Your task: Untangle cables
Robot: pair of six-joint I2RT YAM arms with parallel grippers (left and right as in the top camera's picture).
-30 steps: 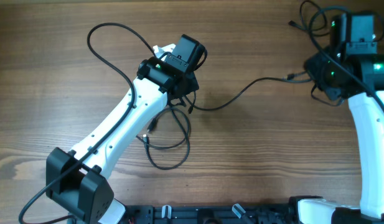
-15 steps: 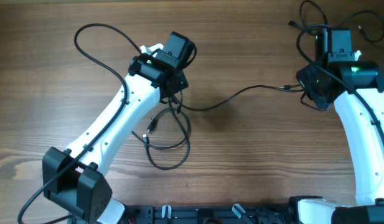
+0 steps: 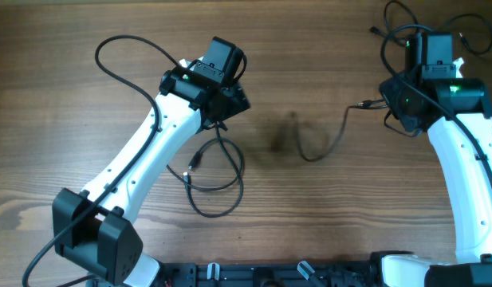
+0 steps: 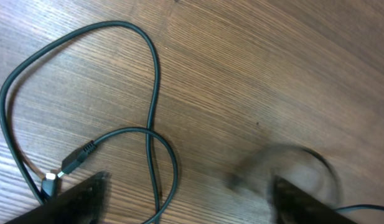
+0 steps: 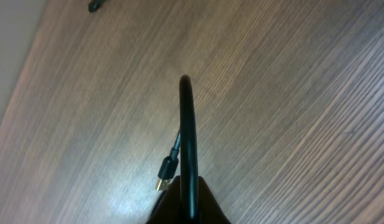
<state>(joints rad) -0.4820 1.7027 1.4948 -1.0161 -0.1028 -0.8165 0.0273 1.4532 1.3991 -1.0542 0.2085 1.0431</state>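
Right gripper point(image 5: 188, 200) clamped on trailing cable point(image 5: 187, 124); left gripper point(image 4: 192, 206) spread, nothing held. Risk: blurred loose end point(image 3: 313, 154) could be dragged across looped cable point(image 4: 157, 81) on worktop point(image 3: 54, 159), plug point(image 4: 76, 160) snagged, tangle formed.

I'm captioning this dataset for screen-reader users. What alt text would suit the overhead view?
Two white robot arms work over a wooden table: the right gripper pinches a thin black cable that curves toward the table's middle, while the open left gripper hangs above a looped cable.
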